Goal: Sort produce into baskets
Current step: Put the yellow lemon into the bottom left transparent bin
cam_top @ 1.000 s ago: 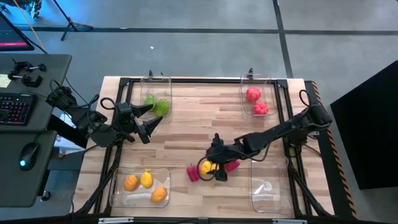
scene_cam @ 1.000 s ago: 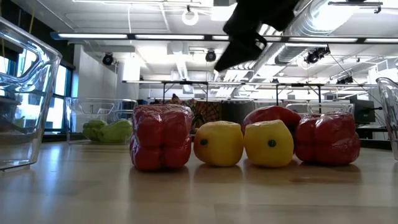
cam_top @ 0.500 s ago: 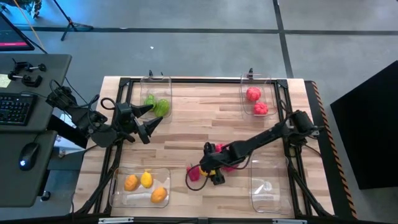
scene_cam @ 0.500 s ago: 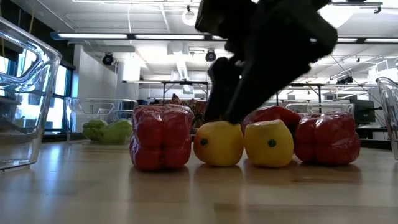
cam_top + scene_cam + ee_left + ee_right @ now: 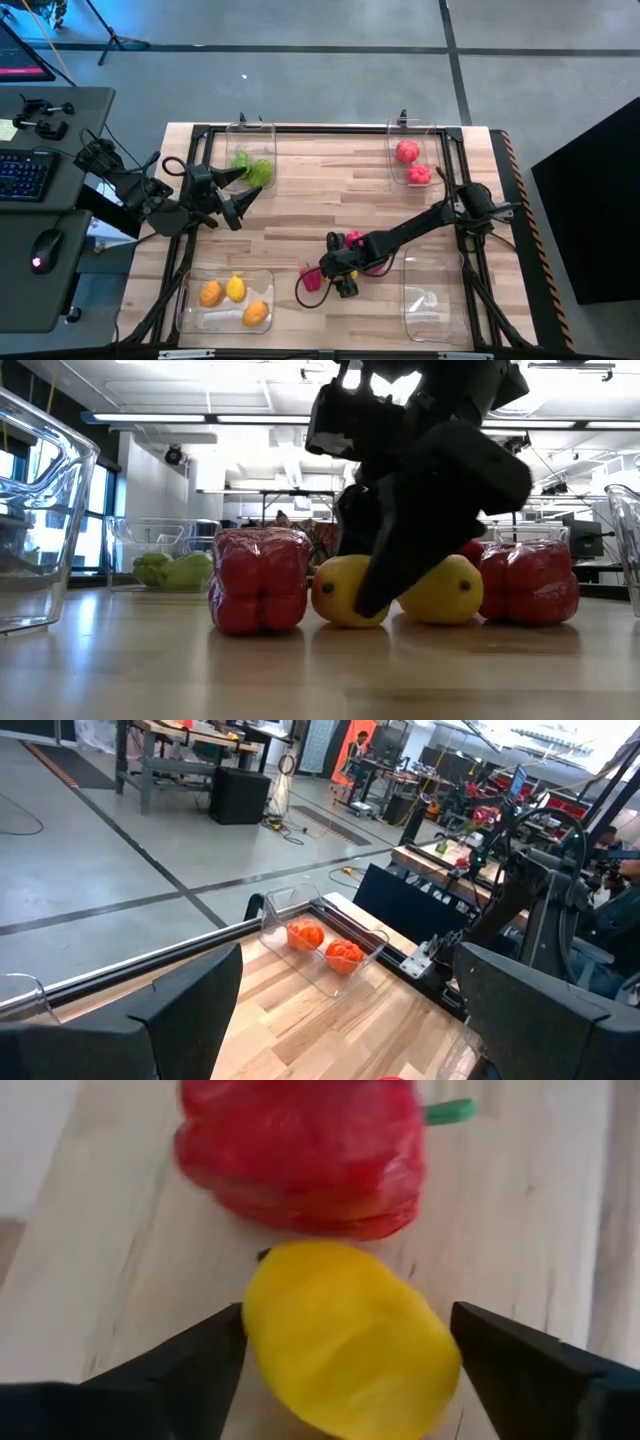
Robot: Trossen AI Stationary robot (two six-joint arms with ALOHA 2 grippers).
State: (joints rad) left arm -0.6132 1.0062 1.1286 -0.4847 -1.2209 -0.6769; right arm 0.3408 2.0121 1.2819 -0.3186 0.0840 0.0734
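Note:
Two yellow fruits point(image 5: 340, 592) point(image 5: 450, 592) lie in a row with red peppers point(image 5: 260, 580) point(image 5: 527, 582) on the table's near middle. My right gripper point(image 5: 337, 272) is open and down over them. The left yellow fruit point(image 5: 350, 1340) stands between its fingers, with a red pepper point(image 5: 300, 1155) just beyond. My left gripper point(image 5: 250, 182) is open and empty, and waits beside the far-left basket point(image 5: 250, 127) that holds green produce point(image 5: 255, 168). My right gripper comes slanting down from the table's right side, open, with one finger point(image 5: 190, 1355) on each side of the left yellow fruit. I cannot tell whether the fingers touch it. The right yellow fruit lies tilted against the near finger point(image 5: 385, 575), and both fruits rest on the table.
The far-right basket point(image 5: 412, 128) holds two red pieces point(image 5: 407, 152). The near-left basket point(image 5: 190, 300) holds yellow and orange pieces point(image 5: 235, 290). The near-right basket point(image 5: 432, 305) stands by the right arm. A black frame edges the table.
My right gripper has come down onto the two yellow fruits, staying open. The right yellow fruit has tipped over to the right. The left yellow fruit and the peppers have stayed in place.

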